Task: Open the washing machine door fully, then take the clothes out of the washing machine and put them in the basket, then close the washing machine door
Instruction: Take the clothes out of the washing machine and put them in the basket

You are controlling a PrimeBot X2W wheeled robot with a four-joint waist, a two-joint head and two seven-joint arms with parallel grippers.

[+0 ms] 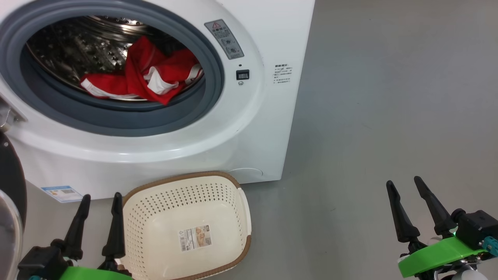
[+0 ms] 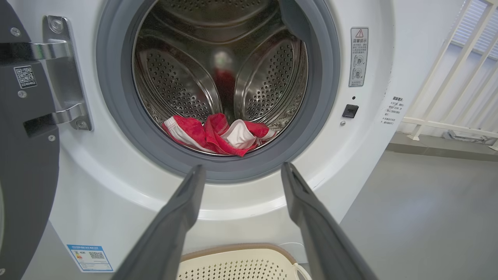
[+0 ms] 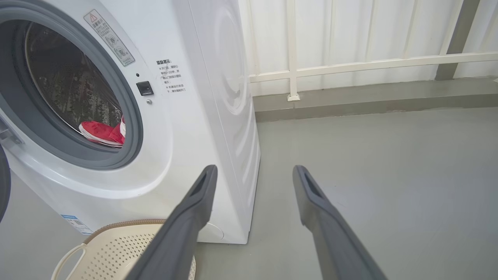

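Found door (image 1: 11,179) open at left edge, clothes (image 1: 144,76) low in drum (image 1: 70,50) at upper left, basket (image 1: 179,198) empty at bottom centre, left gripper (image 1: 101,196) and right gripper (image 1: 403,181) spread and empty; judged unloading due, needing a reach into drum to pinch cloth.

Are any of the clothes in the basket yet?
No, the basket holds only a sticker; the red clothes lie inside the washing machine.

White front-loading washing machine (image 1: 249,128), black-rimmed door (image 1: 11,182) swung open at left, red-and-white clothes (image 1: 144,74) lie heaped in the steel drum, empty cream basket (image 1: 179,177) sits on floor just in front.
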